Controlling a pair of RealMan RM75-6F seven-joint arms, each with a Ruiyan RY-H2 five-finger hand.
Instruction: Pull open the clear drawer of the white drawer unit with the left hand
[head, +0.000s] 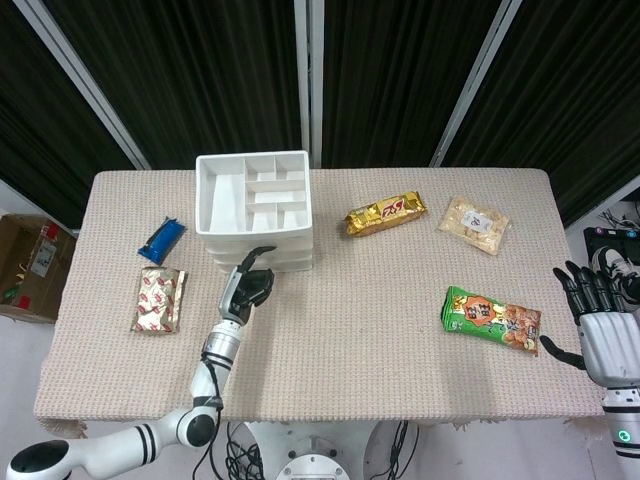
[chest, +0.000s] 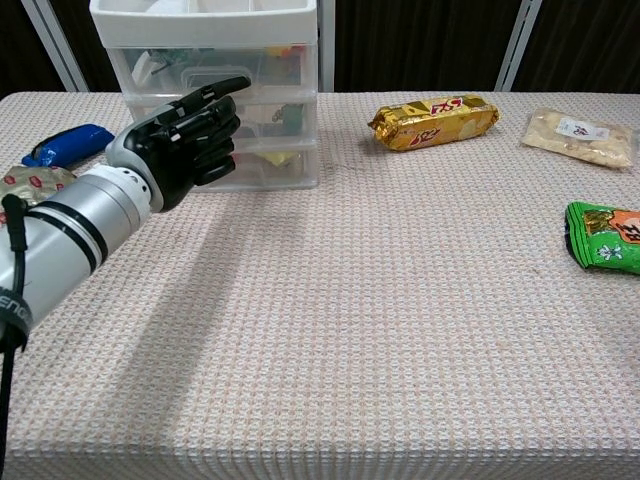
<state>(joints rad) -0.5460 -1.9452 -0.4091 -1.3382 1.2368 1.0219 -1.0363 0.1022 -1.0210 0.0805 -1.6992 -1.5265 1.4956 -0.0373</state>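
Note:
The white drawer unit (head: 255, 256) stands at the table's back left, with a divided white tray on top and three clear drawers (chest: 280, 110) stacked in its front, all filled with small items. My left hand (chest: 188, 135) is right in front of those drawers, fingers curled in and one finger stretched toward the upper drawer. In the head view the left hand (head: 250, 286) reaches the unit's lower front. I cannot see a drawer pulled out. My right hand (head: 598, 318) hangs off the table's right edge with its fingers spread and nothing in it.
A blue packet (head: 162, 238) and a silver-red packet (head: 158, 300) lie left of the unit. A gold snack bar (chest: 433, 120), a pale bag (chest: 580, 135) and a green bag (chest: 605, 238) lie to the right. A cardboard box (head: 25, 265) sits beside the table.

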